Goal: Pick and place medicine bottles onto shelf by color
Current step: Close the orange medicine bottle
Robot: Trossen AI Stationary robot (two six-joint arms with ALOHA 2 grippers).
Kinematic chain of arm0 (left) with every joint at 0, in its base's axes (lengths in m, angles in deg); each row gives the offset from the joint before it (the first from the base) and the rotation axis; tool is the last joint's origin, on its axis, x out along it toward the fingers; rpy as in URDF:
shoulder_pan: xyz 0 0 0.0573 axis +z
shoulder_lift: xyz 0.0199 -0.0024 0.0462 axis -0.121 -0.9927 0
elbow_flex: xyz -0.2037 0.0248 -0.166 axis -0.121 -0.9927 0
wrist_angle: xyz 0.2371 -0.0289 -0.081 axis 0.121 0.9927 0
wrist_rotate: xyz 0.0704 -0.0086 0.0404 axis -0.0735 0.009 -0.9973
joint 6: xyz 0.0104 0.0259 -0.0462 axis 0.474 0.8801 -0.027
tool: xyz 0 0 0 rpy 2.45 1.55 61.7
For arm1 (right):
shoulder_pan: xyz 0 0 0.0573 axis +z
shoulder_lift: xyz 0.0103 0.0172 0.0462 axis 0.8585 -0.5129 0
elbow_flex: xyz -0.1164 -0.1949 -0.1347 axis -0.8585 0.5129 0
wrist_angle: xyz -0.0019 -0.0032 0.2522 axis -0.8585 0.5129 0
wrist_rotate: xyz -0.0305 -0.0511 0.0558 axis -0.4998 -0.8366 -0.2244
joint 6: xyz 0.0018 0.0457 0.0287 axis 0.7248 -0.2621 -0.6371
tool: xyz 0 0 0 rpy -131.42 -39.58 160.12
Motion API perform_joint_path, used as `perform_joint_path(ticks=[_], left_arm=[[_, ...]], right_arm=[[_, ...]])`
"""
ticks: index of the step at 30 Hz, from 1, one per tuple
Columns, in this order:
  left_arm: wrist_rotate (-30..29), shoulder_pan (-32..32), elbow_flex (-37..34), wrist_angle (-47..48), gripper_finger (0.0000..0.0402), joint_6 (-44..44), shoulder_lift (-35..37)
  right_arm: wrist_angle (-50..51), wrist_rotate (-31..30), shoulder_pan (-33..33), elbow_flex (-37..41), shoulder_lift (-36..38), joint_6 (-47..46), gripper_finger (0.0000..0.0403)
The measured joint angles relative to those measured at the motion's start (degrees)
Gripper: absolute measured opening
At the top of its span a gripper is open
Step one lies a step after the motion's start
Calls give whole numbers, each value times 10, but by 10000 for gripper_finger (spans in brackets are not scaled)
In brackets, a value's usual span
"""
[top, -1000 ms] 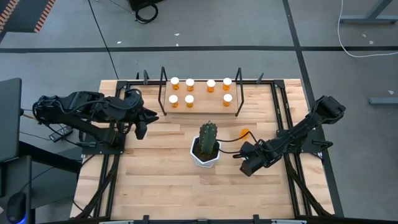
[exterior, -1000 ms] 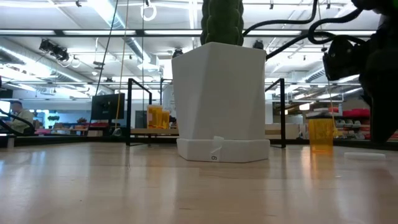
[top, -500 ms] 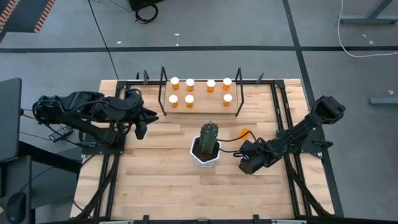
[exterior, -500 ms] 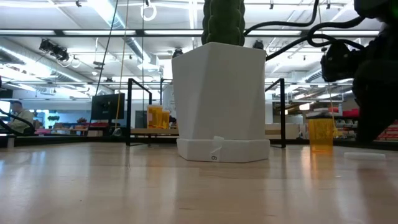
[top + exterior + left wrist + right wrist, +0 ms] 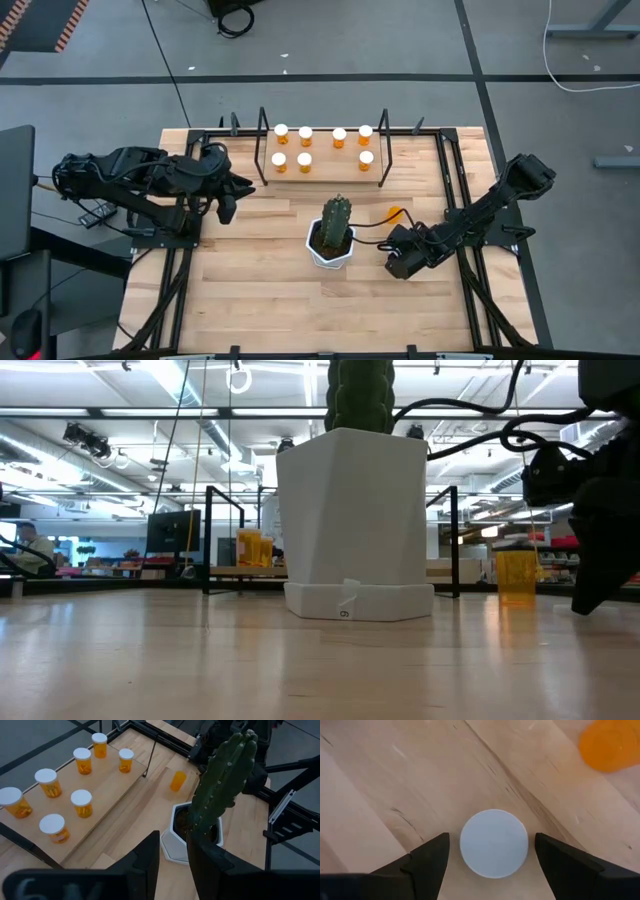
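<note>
At the lower right of the high view, the right gripper (image 5: 398,262) has slid a little — its wide-open jaws now straddle a loose white cap (image 5: 493,843), holding nothing. The capless orange bottle (image 5: 394,212) stands nearby; seven bottles (image 5: 304,159) sit on the shelf (image 5: 322,172). The left gripper (image 5: 226,200) waits, jaws partly open, empty.

One camera looks straight down on the whole surface (image 5: 260,280). Another sits at surface height, close in front of the cactus pot (image 5: 350,520). Each wrist camera looks past its own tool; the left shares the cactus pot.
</note>
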Motion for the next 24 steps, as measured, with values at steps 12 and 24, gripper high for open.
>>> perform_joint_path(ticks=[12,24], left_arm=[[0,0,0,0,105,-4,0],[0,0,0,0,105,-4,0]], right_arm=[[9,-8,0,3,0,-9,231],[77,-21,0,-49,-1,-26,204]])
